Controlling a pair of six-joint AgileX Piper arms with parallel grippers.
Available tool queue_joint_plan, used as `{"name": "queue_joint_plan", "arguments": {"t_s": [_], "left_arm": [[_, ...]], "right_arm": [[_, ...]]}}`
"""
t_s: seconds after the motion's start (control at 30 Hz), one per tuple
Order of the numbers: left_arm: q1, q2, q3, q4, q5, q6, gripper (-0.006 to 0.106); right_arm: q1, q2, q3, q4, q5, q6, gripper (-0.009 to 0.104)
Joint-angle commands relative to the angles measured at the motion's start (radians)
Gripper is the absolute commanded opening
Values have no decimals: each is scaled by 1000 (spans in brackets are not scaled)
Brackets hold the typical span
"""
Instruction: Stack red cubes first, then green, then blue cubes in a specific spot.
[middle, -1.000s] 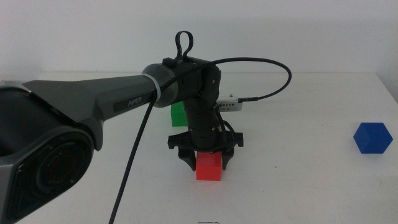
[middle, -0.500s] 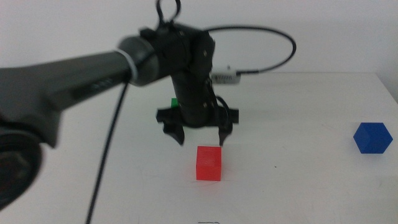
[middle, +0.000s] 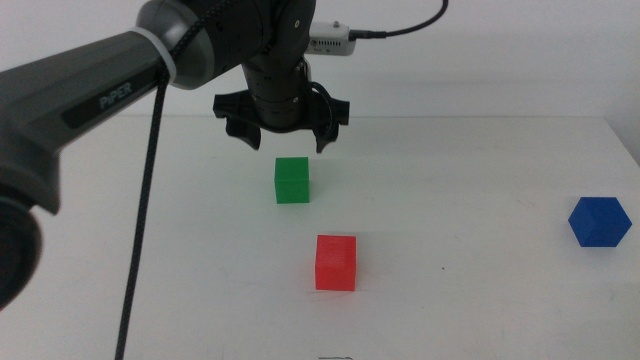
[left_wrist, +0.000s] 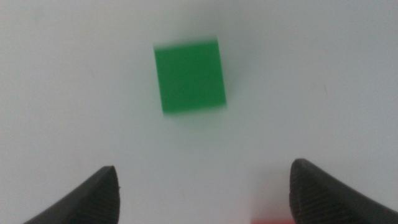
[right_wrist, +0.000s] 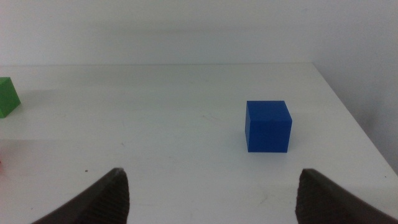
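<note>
Middle view: left gripper (middle: 283, 137) hangs spread and empty above green (middle: 292, 181); red (middle: 335, 262) sits nearer, blue (middle: 599, 221) well right. Right gripper (right_wrist: 208, 190) waits, spread.

The middle view looks forward and down on the white table (middle: 470, 200) from the front and takes in all three cubes. The left wrist view looks straight down from close above the green cube (left_wrist: 189, 76), with the tips of the left gripper (left_wrist: 202, 190) wide apart at its edge. The right wrist view looks low and almost level across the table, near the blue cube (right_wrist: 268, 126). All three views share the green cube; the middle and right wrist views share the blue one.
</note>
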Motion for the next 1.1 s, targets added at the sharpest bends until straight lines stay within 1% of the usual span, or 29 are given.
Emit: {"name": "queue_joint_plan", "arguments": {"t_s": [0.0,0.17,0.47,0.8,0.93,1.0,1.07], "left_arm": [[15,-30,-56,39,-72,-10,94],[44,32,-59,52,-182,-4,94],[62,123,-59,55,-309,-4,94],[65,183,-59,49,-331,-33,93],[65,194,-59,45,-336,-34,86],[66,194,-59,45,-336,-42,80],[66,194,-59,46,-336,-65,70]], "right_arm": [[-6,-22,-17,-11,-71,-8,91],[-6,-22,-17,-11,-71,-8,91],[-6,-22,-17,-12,-70,-8,91],[-6,-22,-17,-12,-71,-8,91],[-6,-22,-17,-12,-71,-8,91],[-6,-22,-17,-12,-71,-8,91],[-6,-22,-17,-12,-71,-8,91]]}}
